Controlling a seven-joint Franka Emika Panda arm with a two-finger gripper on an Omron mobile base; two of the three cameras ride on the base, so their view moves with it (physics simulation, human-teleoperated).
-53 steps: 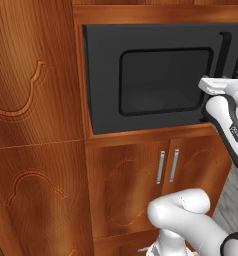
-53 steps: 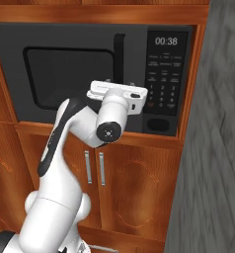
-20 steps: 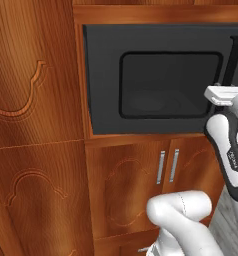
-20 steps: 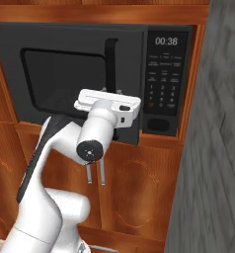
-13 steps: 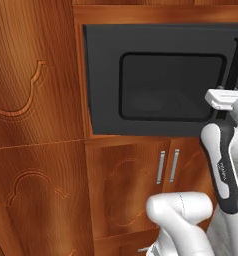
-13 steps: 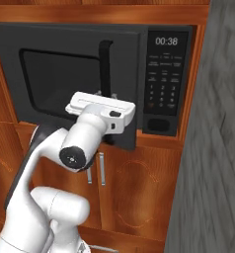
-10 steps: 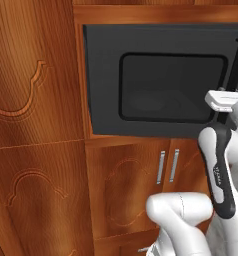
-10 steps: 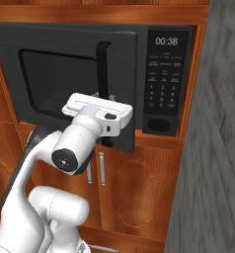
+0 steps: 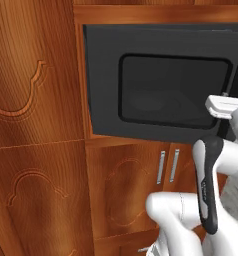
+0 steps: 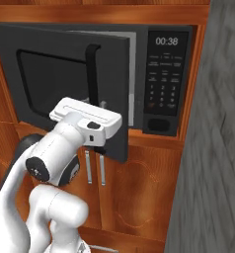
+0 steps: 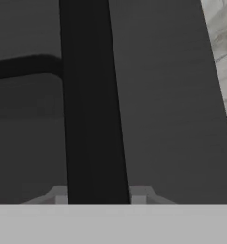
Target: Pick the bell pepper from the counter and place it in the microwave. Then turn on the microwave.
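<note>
The microwave (image 10: 161, 81) is a black built-in box with a lit keypad on its right. Its dark-windowed door (image 9: 166, 90) stands ajar, with the right edge swung out from the box. In the hand view the vertical black bar handle (image 11: 91, 105) runs straight down between my two fingertips. My gripper (image 11: 98, 196) is shut on that handle. From the right base view, my white hand covers the lower end of the handle (image 10: 92, 69). The bell pepper and the counter are out of view.
Wooden cabinet doors with metal pulls (image 10: 95, 168) sit just below the microwave. A tall carved wooden panel (image 9: 36, 125) fills the left side. A grey stone wall (image 10: 213, 148) stands close on the right of the keypad.
The door has swung further out from the microwave's face. My hand has come back with the handle in its grip, and my forearm has dropped lower.
</note>
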